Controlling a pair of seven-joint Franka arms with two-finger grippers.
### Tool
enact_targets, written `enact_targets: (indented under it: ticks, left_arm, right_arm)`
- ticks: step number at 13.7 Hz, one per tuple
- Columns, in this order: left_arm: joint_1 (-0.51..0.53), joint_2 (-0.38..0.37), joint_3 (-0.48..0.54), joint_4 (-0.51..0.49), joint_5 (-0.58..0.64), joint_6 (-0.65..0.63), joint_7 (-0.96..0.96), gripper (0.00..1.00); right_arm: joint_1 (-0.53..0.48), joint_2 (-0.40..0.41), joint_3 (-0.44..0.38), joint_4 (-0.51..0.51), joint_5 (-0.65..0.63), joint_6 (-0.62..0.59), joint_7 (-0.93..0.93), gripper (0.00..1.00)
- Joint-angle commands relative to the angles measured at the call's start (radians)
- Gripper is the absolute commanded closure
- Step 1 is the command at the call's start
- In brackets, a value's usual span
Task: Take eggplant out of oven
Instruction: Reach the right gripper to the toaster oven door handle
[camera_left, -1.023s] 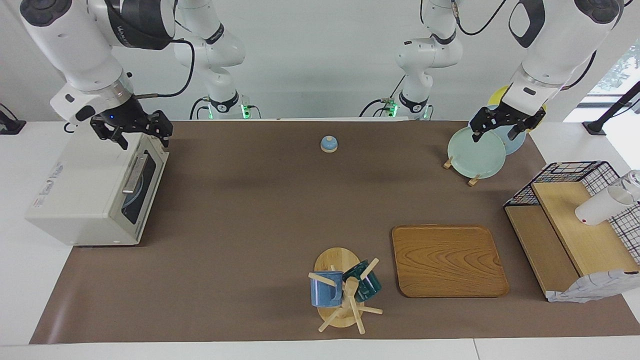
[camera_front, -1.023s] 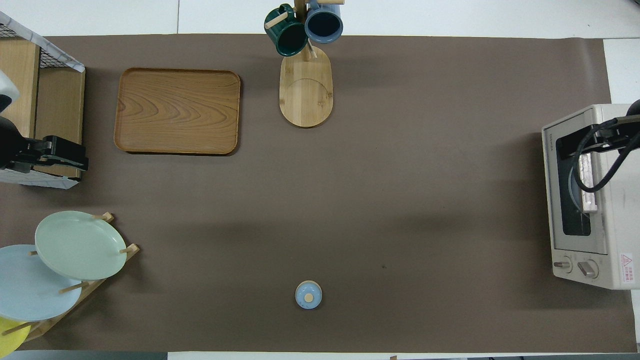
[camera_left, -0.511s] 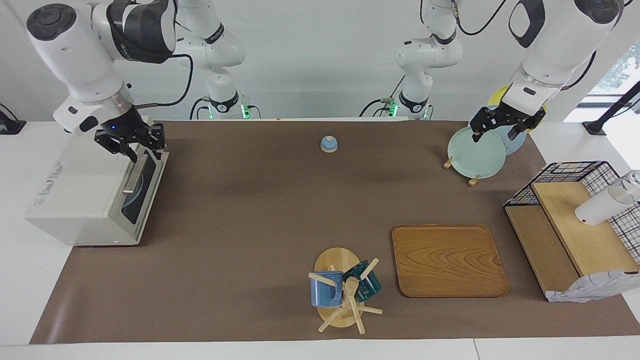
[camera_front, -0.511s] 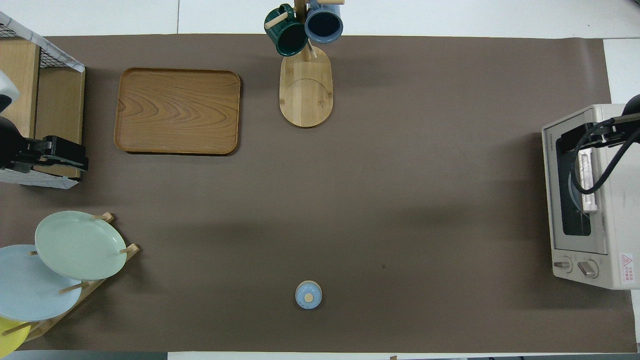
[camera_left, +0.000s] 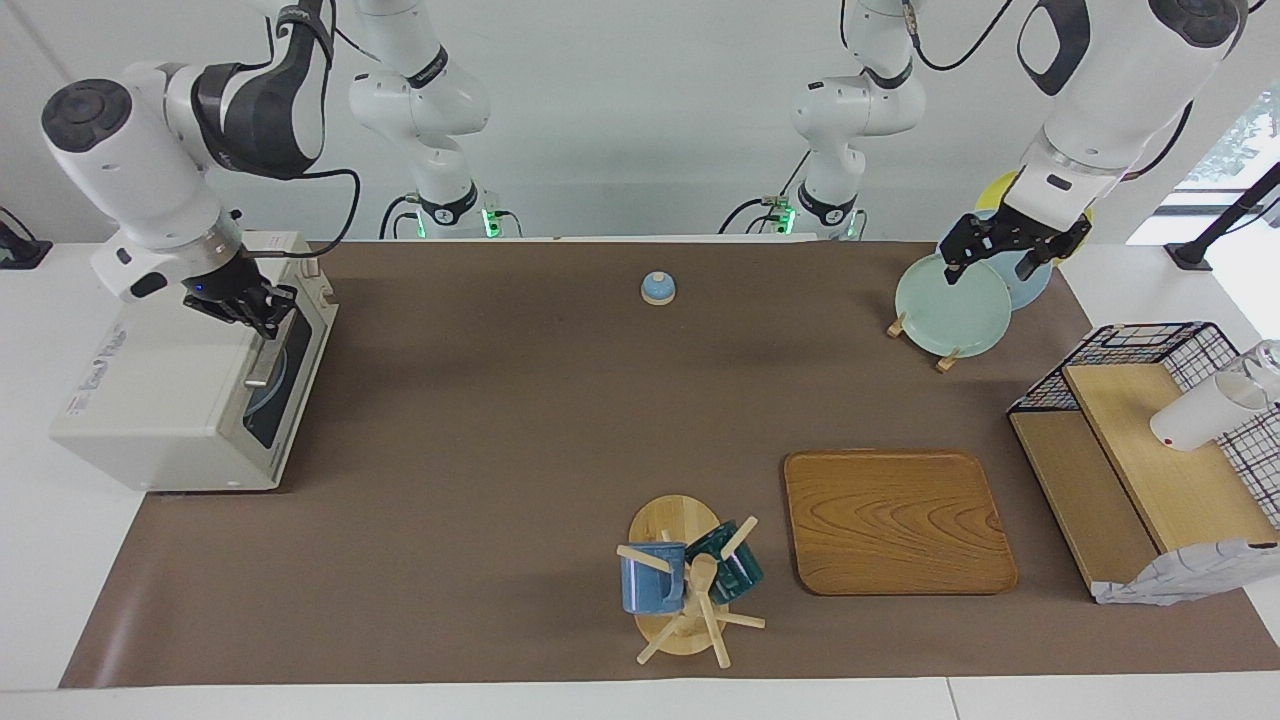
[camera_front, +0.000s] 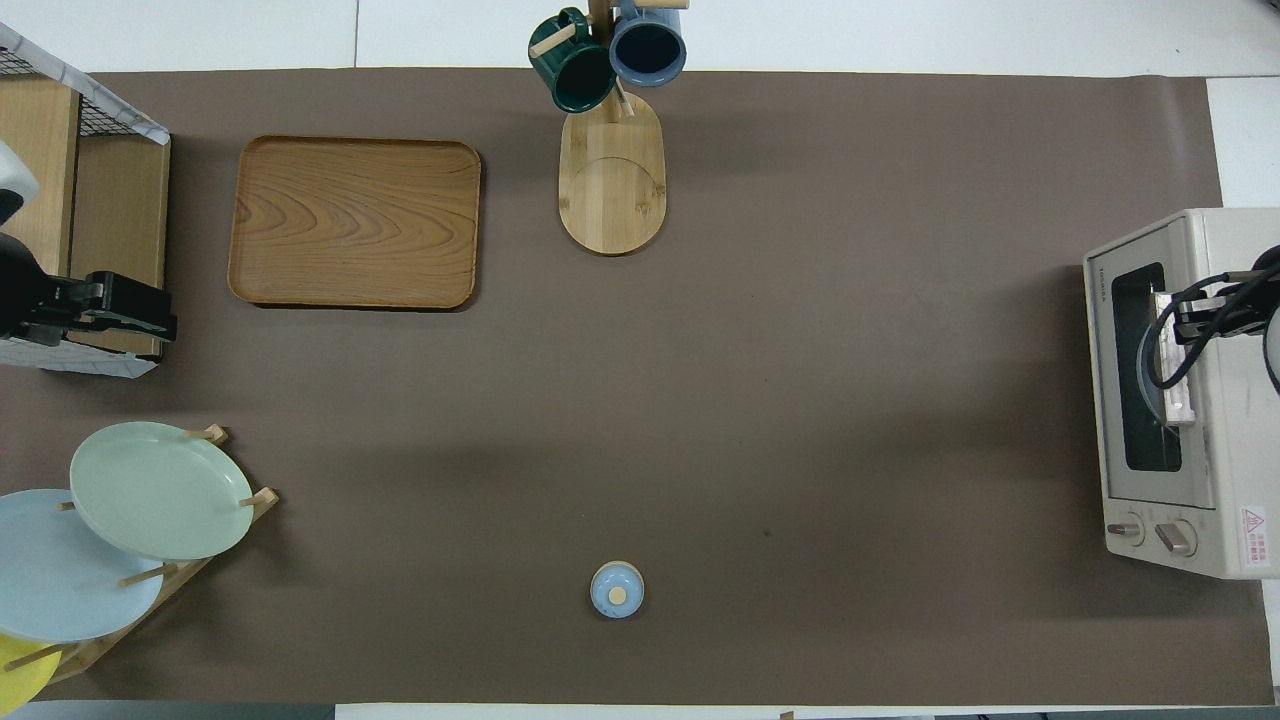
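Right gripper (camera_left: 262, 312) fingers together on the cream-white boxy oven's (camera_left: 170, 400) metal bar handle (camera_left: 268, 350); left gripper (camera_left: 1010, 250), fingers apart, waits near the pale green plate (camera_left: 950, 305).

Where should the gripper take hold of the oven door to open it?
On the metal bar handle along the top edge of the oven door, from above. It stands off the glass, and the right gripper is already shut on it.

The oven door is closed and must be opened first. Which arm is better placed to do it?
The right arm. The right gripper is shut on the door handle of the oven. The left gripper hangs open near the plate rack at the left arm's end of the table.
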Motion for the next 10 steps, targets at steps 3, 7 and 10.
enact_targets:
  ticks: [3,7,10]
  left_arm:
    - [0.015,-0.005,-0.009,0.011,-0.01,-0.023,0.007,0.0]
    - [0.015,-0.005,-0.009,0.011,-0.01,-0.023,0.007,0.0]
    - [0.015,-0.005,-0.009,0.011,-0.01,-0.023,0.007,0.0]
  right_arm:
    - [-0.02,-0.02,0.01,-0.075,-0.039,0.062,0.057,1.0]
    - [-0.02,-0.024,0.012,-0.111,-0.085,0.102,0.057,1.0]
    - [-0.011,-0.029,0.015,-0.129,-0.08,0.116,0.076,1.0]
